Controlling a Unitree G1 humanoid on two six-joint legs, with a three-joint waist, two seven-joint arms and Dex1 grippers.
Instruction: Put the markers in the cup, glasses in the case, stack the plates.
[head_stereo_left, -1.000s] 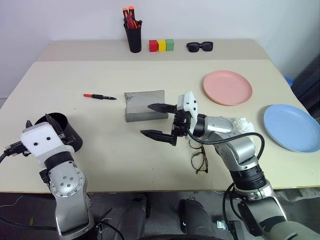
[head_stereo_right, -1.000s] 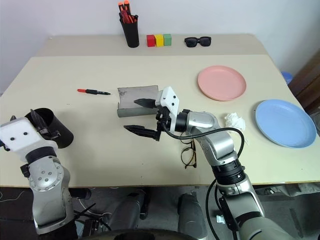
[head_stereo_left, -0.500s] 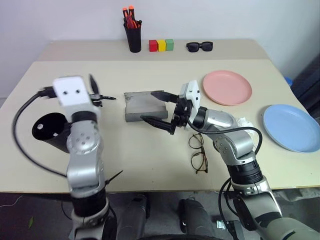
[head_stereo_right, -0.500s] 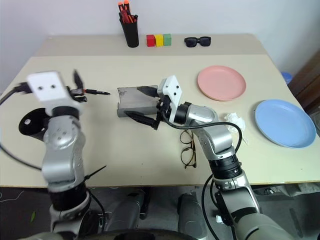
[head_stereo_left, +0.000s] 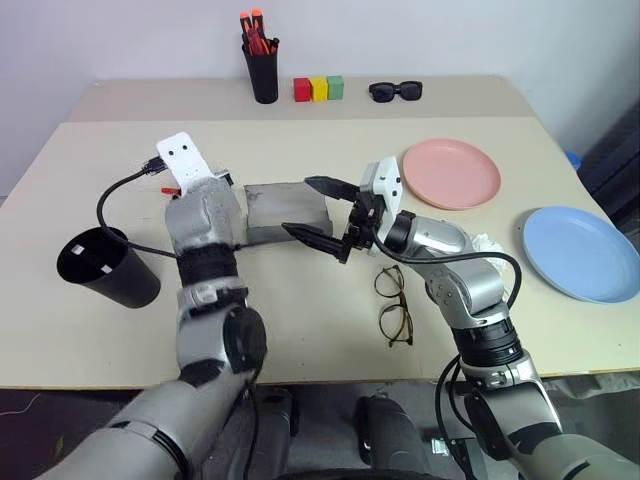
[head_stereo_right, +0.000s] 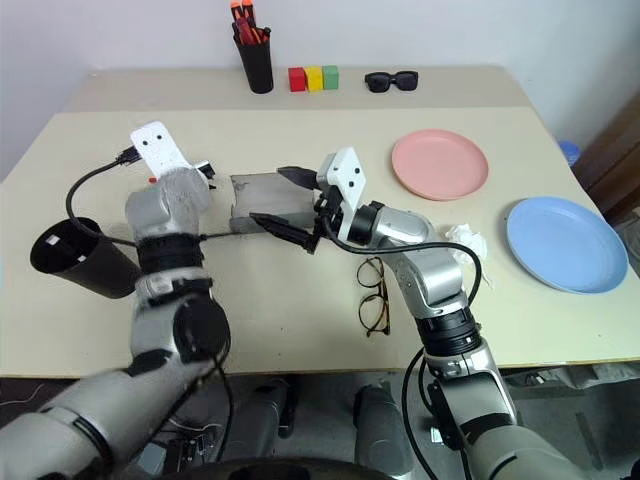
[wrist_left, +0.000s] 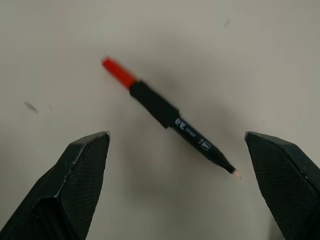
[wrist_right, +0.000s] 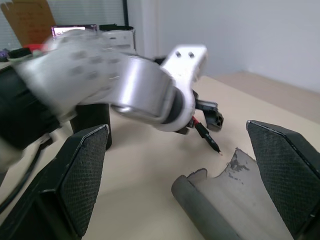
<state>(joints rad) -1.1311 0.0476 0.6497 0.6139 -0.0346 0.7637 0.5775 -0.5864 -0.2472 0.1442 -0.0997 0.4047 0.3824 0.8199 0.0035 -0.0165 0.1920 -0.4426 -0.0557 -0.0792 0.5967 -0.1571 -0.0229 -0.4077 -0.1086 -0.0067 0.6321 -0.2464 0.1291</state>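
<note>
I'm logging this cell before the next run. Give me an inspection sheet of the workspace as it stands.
Surface: beige table.
Job's things: red-capped marker lies flat; black cup upright; grey case open; glasses on the table; pink plate and blue plate apart, unstacked.
Clutter: pen holder, three blocks, sunglasses, crumpled tissue.
Grippers: left gripper open over the marker; right gripper open at the case.
Cables: black cable along the left arm.
Surroundings: white wall.

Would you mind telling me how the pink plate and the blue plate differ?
The pink plate is salmon; the blue plate is light blue. The pink plate lies farther back toward the middle of the table; the blue plate sits nearer, by the right edge. Both are round, shallow, empty, of like size.
</note>
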